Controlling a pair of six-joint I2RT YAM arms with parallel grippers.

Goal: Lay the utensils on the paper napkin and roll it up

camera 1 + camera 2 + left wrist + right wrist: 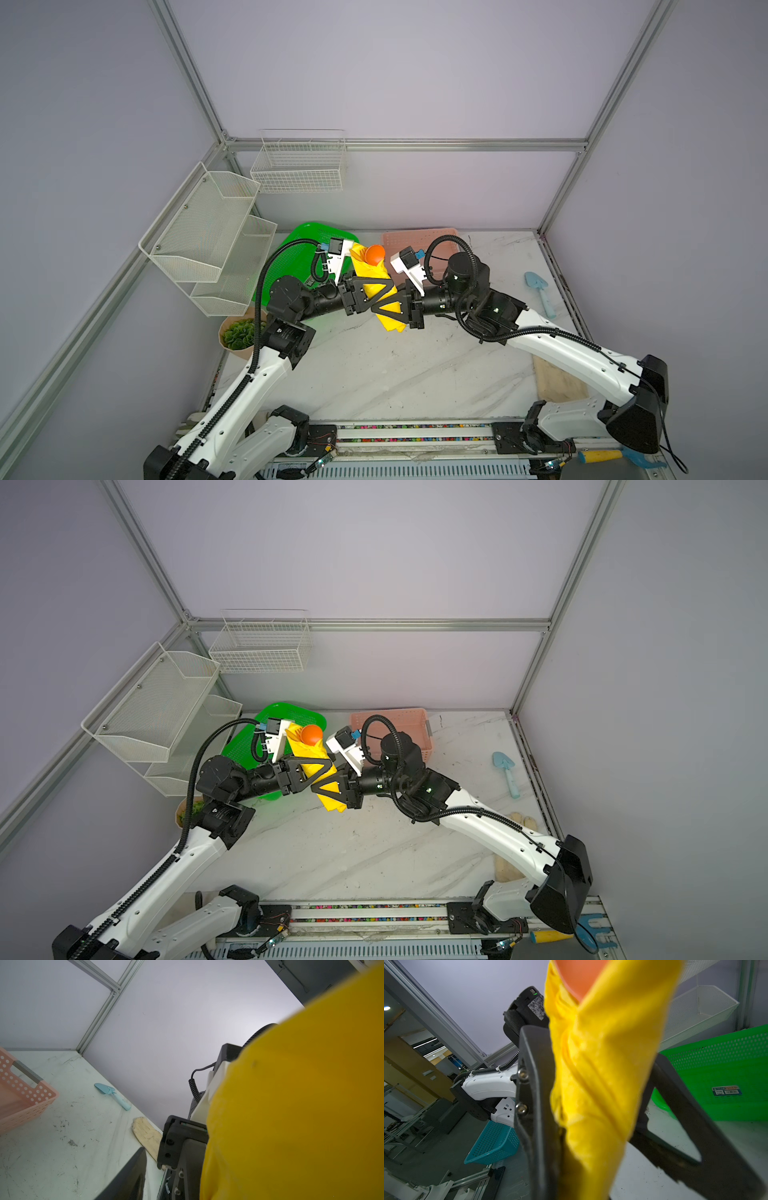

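Yellow paper napkin (371, 272) clamped in right fingers (529, 1084), left fingers' (128, 1178) grip unclear; green basket's (716, 1059) label (726, 1091) illegible.

Rolled napkin (309, 751) between left pincer (322, 773) and right pincer (322, 791), right one clamping; orange spoon (311, 734) pokes from far end.

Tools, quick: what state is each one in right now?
Left tool: around the napkin roll; grip cannot be told.
Right tool: closed on the napkin roll.

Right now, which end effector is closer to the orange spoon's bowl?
Left. The left end effector straddles the paper napkin next to the spoon bowl; the right end effector pinches it farther along.
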